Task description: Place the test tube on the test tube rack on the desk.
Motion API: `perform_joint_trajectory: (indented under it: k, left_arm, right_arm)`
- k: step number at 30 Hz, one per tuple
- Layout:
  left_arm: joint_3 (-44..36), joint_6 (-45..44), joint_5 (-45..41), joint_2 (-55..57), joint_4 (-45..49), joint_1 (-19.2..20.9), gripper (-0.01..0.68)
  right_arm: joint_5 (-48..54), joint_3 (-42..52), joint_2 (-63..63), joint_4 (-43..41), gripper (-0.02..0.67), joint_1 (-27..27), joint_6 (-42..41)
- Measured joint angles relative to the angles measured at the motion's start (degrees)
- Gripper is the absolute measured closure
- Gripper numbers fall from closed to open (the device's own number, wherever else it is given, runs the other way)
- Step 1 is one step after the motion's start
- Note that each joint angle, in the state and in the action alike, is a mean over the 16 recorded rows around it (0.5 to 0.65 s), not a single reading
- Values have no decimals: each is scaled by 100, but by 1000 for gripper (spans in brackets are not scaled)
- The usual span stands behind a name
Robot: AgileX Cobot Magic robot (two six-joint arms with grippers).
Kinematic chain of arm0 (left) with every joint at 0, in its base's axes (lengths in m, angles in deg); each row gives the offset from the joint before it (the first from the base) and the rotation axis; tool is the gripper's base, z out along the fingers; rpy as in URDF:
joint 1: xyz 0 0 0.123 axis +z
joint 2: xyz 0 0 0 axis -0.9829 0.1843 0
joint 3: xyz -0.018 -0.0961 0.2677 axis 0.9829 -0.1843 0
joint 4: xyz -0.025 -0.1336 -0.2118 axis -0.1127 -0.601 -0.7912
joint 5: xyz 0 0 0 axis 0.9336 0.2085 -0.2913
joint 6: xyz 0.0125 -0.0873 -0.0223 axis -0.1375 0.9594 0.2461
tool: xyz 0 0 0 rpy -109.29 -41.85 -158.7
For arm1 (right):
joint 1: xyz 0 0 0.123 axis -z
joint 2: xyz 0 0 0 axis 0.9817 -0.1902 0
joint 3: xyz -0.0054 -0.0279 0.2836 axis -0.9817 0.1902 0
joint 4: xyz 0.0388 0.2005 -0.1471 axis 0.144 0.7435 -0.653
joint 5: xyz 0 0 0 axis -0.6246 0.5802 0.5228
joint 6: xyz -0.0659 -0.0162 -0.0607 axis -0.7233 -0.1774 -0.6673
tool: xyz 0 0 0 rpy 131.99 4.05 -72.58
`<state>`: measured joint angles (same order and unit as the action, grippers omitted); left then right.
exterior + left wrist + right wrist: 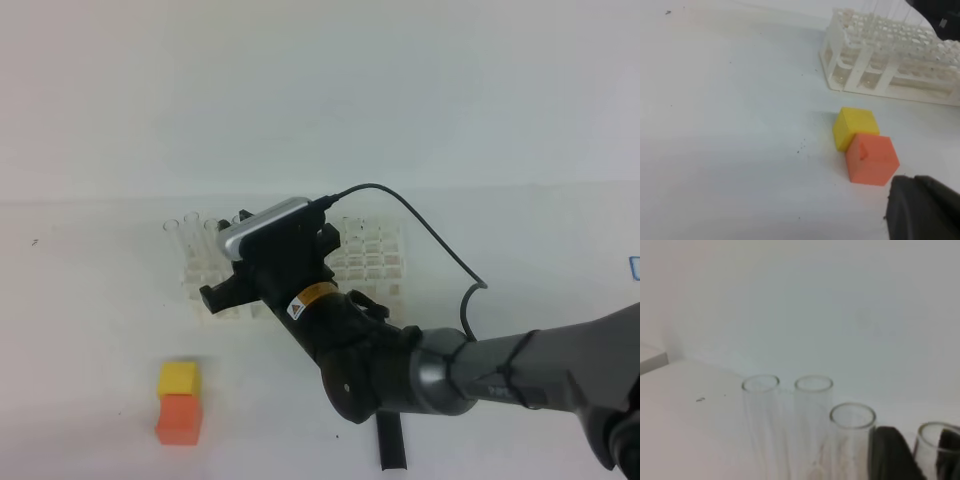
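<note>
While between end effector [922, 457] fingers, test tube [935, 447] upright.

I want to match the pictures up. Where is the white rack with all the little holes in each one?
Exterior high: test tube rack at center, partly behind the right arm.
Left wrist: top right.
Right wrist: rack itself not visible.
Shared landmark: the clear tubes standing upright.

Clear glass test tube [852, 416], white plastic test tube rack [890, 65], matt desk [730, 130]

Clear test tube [935, 450] stands upright at lower right, in white rack [375, 262] mid-frame on white table [90, 330].
</note>
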<state>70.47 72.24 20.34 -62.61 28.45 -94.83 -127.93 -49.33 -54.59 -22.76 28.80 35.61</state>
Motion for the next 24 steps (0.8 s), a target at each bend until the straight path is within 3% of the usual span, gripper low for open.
perform_joint_trajectory:
  k: [14,19,24]
  left_arm:
    - [0,-8,12,0,0,0,674]
    - [0,-11,13,0,0,0,674]
    - [0,-11,13,0,0,0,674]
  right_arm:
    - [92,0,432,88,362,-4,-274]
    - [87,0,764,148,383,-4,-629]
    - [82,18,1162,236,458,-4,-1128]
